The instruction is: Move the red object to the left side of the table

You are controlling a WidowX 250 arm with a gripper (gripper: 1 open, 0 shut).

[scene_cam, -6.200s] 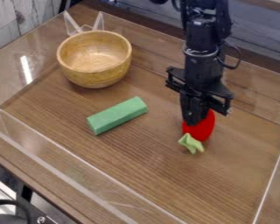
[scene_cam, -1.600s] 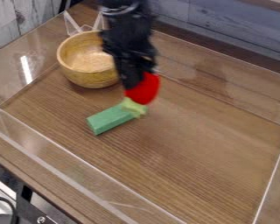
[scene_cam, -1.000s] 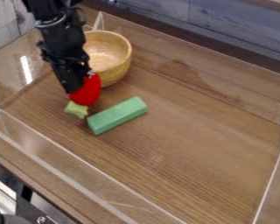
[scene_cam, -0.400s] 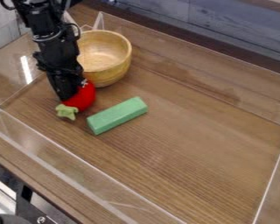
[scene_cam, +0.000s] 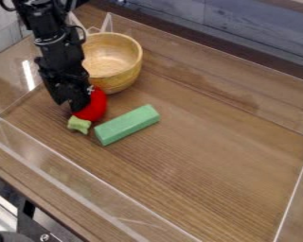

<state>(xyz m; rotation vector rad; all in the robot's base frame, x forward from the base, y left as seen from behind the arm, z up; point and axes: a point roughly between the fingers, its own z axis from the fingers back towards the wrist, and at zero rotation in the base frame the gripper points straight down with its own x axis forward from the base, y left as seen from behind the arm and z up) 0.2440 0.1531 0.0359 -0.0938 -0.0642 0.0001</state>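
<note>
The red object (scene_cam: 94,104), a small rounded bright-red toy with a yellow-green piece (scene_cam: 79,124) at its near end, lies on the brown wood-grain table (scene_cam: 204,161) in its left part. My gripper (scene_cam: 68,97) points straight down right over it. The jaws stand open, spread to either side of the toy's far end, and the black fingers (scene_cam: 50,92) hide part of the red. I cannot tell whether a finger still touches the toy.
A long green block (scene_cam: 126,125) lies just right of the red toy, almost touching it. A wooden bowl (scene_cam: 114,60) stands behind the gripper. Low clear acrylic walls (scene_cam: 15,85) edge the table, with the left wall close by.
The gripper sank a little with the red toy, which now rests on the wood with its yellow-green end swung nearer. The jaws, shut on the toy before, have spread open.
</note>
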